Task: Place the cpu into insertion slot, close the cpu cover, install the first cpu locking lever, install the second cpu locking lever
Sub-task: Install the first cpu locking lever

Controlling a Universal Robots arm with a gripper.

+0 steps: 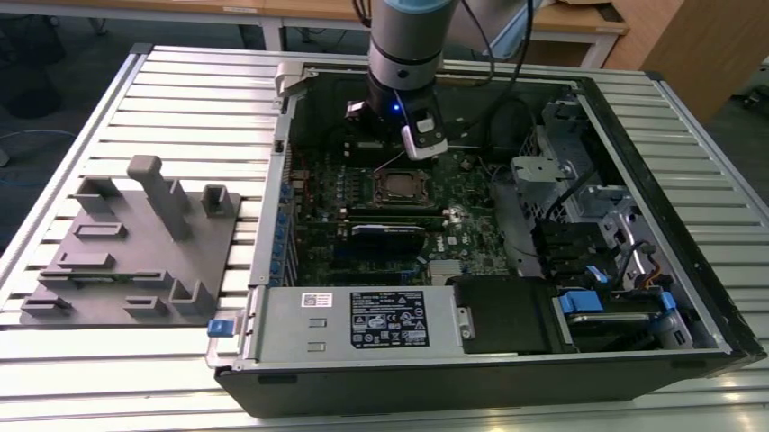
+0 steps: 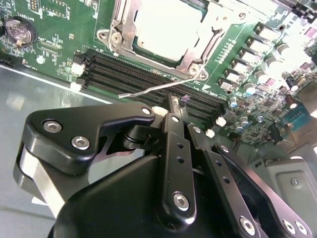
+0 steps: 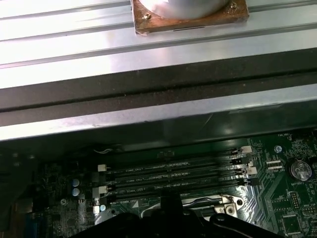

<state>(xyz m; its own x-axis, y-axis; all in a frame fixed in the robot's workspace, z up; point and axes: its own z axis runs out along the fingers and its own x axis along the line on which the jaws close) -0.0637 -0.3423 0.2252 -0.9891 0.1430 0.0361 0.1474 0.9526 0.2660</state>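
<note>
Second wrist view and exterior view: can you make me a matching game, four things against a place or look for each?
Things:
1. cpu
2. memory slots
3. grey tray
4. coin battery

Place or look:
a. round and silver
b. on the table beside the computer case
c. long black rows
d. framed by the cpu cover

Pairs: 1-d, 2-c, 3-b, 4-a.

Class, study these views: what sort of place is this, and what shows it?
Probably a robotics lab or workshop bench: a robot arm reaches into an open computer case on a slatted metal table, with a grey fixture block beside it and wooden desks behind.
</note>
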